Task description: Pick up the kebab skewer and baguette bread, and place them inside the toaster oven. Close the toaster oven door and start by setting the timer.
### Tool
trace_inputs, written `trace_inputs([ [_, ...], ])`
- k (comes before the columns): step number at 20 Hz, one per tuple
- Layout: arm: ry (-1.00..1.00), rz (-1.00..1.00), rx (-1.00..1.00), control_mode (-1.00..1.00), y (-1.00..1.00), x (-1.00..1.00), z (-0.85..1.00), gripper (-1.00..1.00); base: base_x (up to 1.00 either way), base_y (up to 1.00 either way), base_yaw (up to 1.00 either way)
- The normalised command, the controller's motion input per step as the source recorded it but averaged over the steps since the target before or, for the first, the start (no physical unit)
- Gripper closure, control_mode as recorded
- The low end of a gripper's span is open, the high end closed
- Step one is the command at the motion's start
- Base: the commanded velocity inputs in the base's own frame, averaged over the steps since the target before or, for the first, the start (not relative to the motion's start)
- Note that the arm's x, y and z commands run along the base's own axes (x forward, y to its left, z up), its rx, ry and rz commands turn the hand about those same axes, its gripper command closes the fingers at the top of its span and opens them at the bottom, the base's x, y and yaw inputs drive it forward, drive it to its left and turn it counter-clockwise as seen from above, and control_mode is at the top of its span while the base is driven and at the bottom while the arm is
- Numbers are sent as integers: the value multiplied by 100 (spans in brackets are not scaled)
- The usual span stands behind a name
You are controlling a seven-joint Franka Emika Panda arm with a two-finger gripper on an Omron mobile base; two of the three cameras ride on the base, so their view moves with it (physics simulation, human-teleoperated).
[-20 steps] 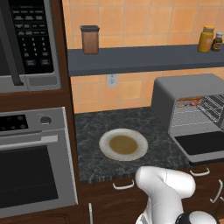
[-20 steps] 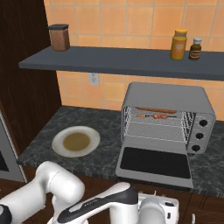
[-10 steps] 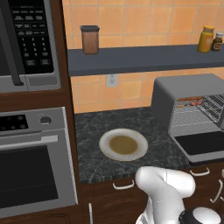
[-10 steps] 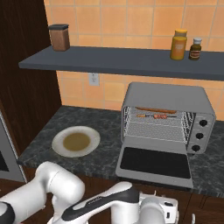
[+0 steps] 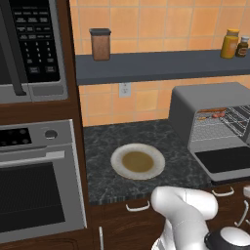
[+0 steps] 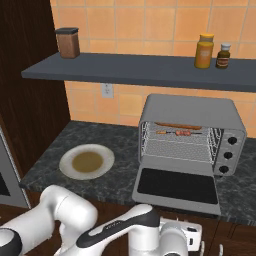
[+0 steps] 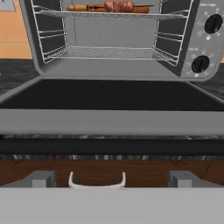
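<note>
The toaster oven point(image 6: 191, 114) stands on the counter with its door point(image 6: 176, 185) dropped flat and open. On its upper wire rack lie the baguette bread point(image 6: 177, 125) and, just in front of it, the kebab skewer point(image 6: 180, 133). Seen from the hand, the baguette bread point(image 7: 81, 7) and the kebab skewer point(image 7: 118, 6) lie at the top, and the open toaster oven door point(image 7: 112, 99) spreads across the middle. My gripper point(image 7: 112, 179) is low, in front of the door's front edge and below counter level. It is open, its fingers point(image 7: 41, 178) wide apart with nothing between them.
Three knobs point(image 7: 213, 22) sit on the toaster oven's right panel. A plate point(image 5: 137, 161) lies on the dark counter to the left. A drawer handle point(image 7: 96, 183) is straight ahead of the gripper. The built-in oven point(image 5: 34, 190) and microwave point(image 5: 29, 49) are at far left, jars point(image 6: 204, 51) on the shelf.
</note>
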Motion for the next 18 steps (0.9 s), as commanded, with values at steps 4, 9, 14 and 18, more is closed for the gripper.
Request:
trace_inputs([
  [4,0,0,0,-100,0,20,-10,-100,0,0,0],
  [9,0,0,0,-100,0,0,-27,-100,0,0,0],
  [14,0,0,1,-100,0,12,-2,-100,0,0,0],
  [18,0,0,1,-100,0,17,0,-100,0,0,0],
])
